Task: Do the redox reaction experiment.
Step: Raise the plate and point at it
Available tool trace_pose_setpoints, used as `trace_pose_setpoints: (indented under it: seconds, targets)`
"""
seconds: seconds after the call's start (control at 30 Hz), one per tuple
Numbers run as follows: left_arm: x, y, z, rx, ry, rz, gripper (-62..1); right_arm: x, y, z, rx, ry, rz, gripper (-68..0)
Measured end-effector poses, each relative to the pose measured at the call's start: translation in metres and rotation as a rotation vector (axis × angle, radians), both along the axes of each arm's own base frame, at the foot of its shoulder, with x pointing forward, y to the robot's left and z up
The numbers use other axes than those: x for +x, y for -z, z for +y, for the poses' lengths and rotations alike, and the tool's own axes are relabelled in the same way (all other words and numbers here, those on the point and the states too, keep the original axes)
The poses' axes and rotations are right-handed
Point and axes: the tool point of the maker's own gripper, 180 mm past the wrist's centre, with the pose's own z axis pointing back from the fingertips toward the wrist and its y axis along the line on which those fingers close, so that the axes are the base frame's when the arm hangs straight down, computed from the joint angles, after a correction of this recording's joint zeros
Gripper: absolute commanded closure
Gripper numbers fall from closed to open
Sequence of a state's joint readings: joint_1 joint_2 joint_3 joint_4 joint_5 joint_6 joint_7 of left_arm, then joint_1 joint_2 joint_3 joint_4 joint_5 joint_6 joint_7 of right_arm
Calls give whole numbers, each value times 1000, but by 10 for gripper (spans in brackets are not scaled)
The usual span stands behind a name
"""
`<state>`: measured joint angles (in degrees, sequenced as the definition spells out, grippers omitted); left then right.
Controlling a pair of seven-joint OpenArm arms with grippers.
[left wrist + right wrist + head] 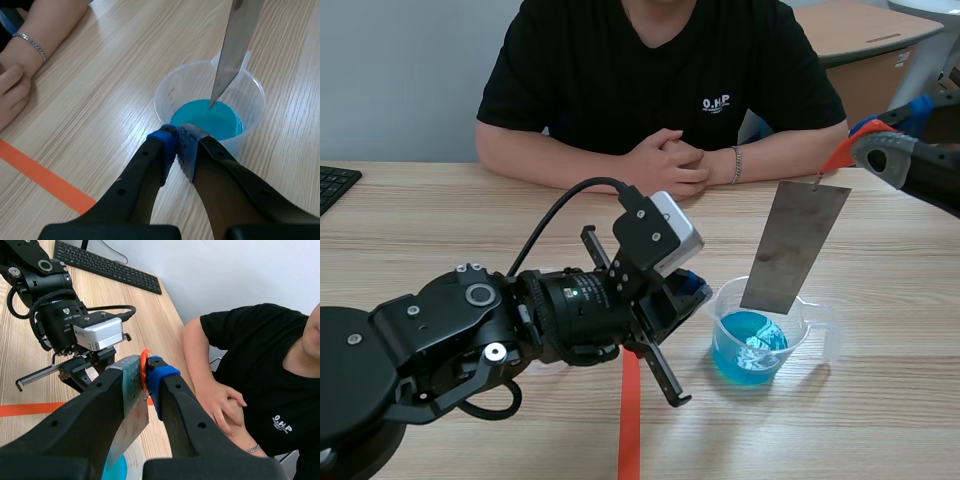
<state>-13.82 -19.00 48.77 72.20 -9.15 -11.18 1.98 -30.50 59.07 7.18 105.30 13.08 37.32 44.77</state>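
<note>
Grey metal plate (795, 245): it hangs tilted from my right gripper (850, 147), whose fingers are clamped on an orange-red tab (144, 362) above its upper end. The lower corner is above the mouth of the clear beaker (807, 330), clear of the blue liquid (210, 117).

Beaker: upright on the wooden table (420, 230), at 3 o'clock from my left gripper (177, 142) in the scene view. The liquid fills only the bottom part.

Left gripper: fingers together on nothing. The tips sit just beside the near wall, with the beaker at their 12 o'clock. Contact with the wall is not confirmed.

Person's hands (665, 160): folded at 11 o'clock from the beaker, well apart from it.

Assessment: the step in hand is immersing the plate in the solution, and it has not yet begun. The next move calls for a slow, straight descent of my right arm, keeping the plate off the rim so the light beaker does not tip. The clamp on the tab must not loosen. My left fingertips are placed to steady the wall if needed.
</note>
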Motion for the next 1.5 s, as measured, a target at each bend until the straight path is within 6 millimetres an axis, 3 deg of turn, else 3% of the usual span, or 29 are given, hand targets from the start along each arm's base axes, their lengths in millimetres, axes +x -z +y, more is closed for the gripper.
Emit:
trace_pose_setpoints:
  seconds: [0.2, 0.57, 0.83, 1.0, 1.13, 1.33, 1.5]
  targets:
    - [-6, 3, 19, 44, 8, -11, -41, 0, 0, 0, 1, -1, 0, -15]
    - [-56, -1, 69, 127, -6, 9, -41, 0, -1, 0, 3, -2, -1, -15]
    - [-85, 2, 139, 240, -150, 54, -41, 0, -1, 0, 3, -2, -1, -15]
    - [-101, 13, 193, 332, -305, 106, -41, 0, 0, 0, -1, -2, -2, -15]
    - [-125, 24, 222, 384, -377, 179, -41, 0, 3, 0, -19, -1, -2, -15]
    - [-156, 34, 245, 392, -517, 283, -41, 0, 3, 0, -21, -1, -2, -15]
    - [-173, 39, 252, 358, -645, 349, -41, 0, 3, 0, -21, -1, -2, -15]
